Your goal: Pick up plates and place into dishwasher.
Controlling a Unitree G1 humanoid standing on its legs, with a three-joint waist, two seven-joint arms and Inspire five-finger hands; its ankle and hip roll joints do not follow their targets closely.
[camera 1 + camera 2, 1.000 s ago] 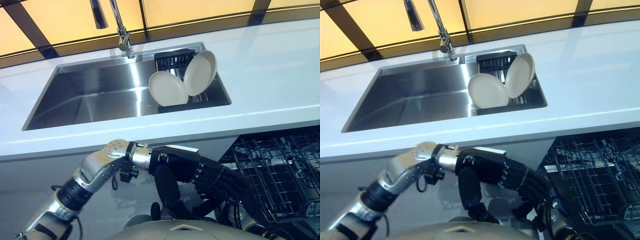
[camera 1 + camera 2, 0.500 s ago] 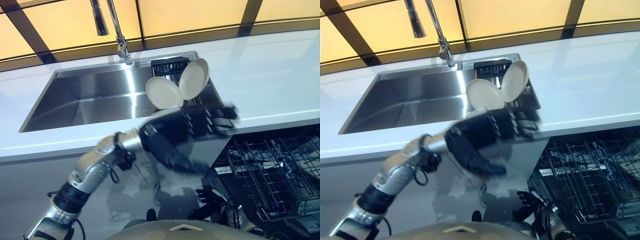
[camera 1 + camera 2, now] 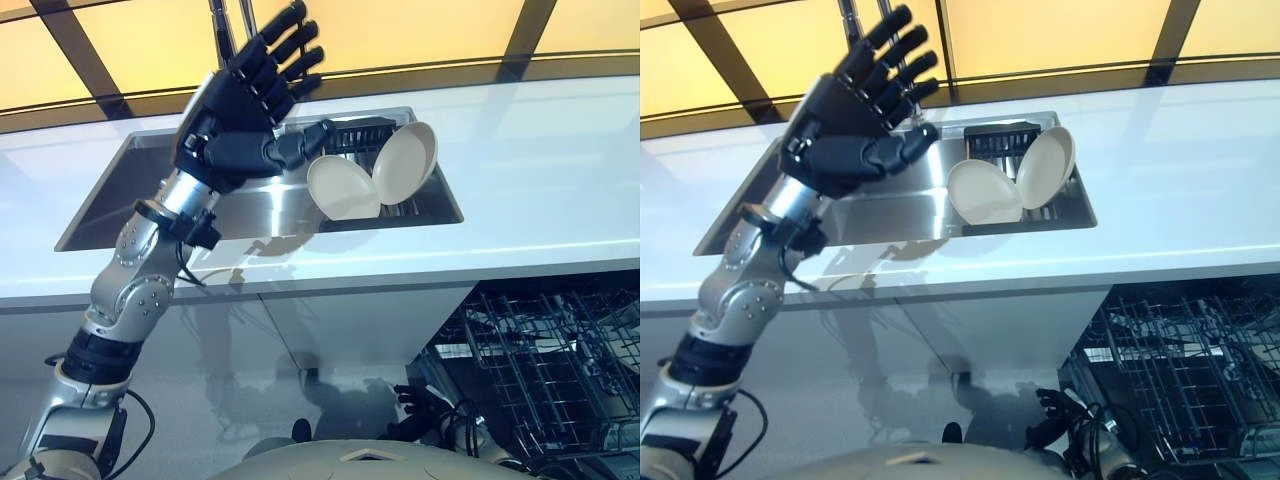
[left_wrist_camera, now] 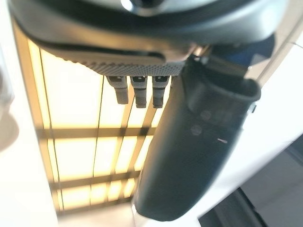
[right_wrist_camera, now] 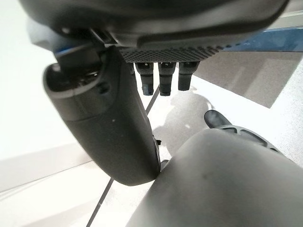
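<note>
risk: my left robot hand hangs above the sink, fingers spread, grasping nothing; a careless reach could knock the leaning plates off their rack | right robot hand low by the dishwasher rack, relaxed | plates: two, cream, glossy, tilted together at the sink's right end
</note>
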